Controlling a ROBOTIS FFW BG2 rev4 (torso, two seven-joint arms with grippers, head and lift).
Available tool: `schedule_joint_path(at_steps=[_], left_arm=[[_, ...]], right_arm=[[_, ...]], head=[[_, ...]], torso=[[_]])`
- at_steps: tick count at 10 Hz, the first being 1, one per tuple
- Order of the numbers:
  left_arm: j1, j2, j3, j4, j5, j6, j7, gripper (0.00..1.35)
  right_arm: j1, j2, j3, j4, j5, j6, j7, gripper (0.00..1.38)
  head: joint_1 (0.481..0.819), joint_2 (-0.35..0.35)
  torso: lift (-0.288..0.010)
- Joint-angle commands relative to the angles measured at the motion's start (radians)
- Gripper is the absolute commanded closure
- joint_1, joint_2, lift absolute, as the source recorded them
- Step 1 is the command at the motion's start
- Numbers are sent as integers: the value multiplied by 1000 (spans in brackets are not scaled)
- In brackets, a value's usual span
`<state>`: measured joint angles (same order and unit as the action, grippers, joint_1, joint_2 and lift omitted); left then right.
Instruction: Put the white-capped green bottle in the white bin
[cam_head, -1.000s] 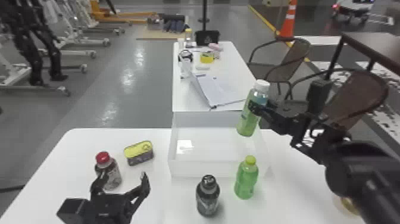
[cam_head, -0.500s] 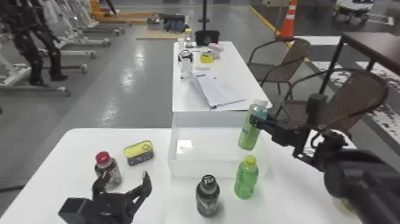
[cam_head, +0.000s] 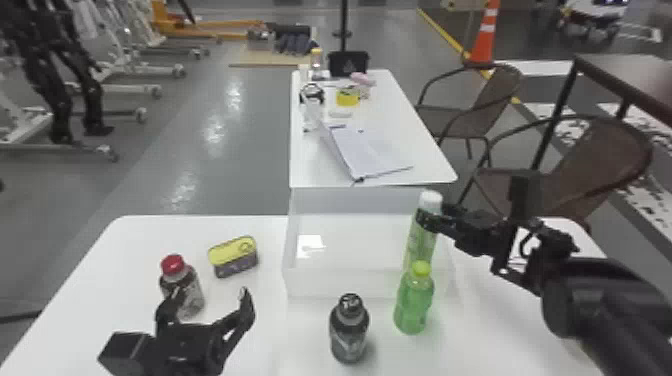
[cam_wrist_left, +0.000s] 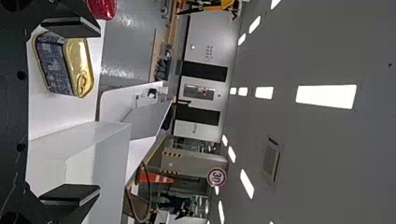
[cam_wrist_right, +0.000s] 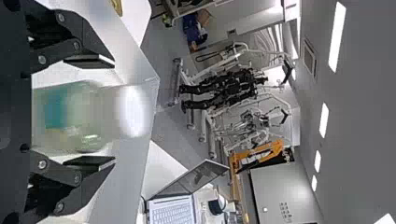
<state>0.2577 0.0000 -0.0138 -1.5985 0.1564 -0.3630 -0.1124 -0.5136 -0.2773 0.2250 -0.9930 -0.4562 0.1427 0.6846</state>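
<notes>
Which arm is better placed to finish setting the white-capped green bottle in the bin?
Right, I'd say: its gripper surrounds the white-capped green bottle at the white bin. The left gripper is by the red-capped bottle.

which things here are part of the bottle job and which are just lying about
Part of the job:
white-capped green bottle
white bin
right gripper

Just lying about:
red-capped bottle
yellow-topped tin
dark bottle
lime-capped green bottle
open laptop

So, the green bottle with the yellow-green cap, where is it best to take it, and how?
Probably by the green bottle's rounded body, below the shoulder, coming level from the robot's side, fingers left and right: it stands upright, with the white bin close behind.
</notes>
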Motion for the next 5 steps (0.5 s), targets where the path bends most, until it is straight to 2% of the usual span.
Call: schedule_joint_path(at_steps=[1,4,5], left_arm=[[0,-3,0,0,0,-1,0,125],[0,-3,0,0,0,-2,0,125],[0,-3,-2,0,0,-7,0,125]], right_arm=[[-5,0,1,10,-2,-8,1,39],[0,0,-1,10,-13,-28,3,55],[21,1,-15,-27,-7,-37,1,56]], head=[[549,0],[549,0],[549,0]], torso=[[-100],[-100],[-100]])
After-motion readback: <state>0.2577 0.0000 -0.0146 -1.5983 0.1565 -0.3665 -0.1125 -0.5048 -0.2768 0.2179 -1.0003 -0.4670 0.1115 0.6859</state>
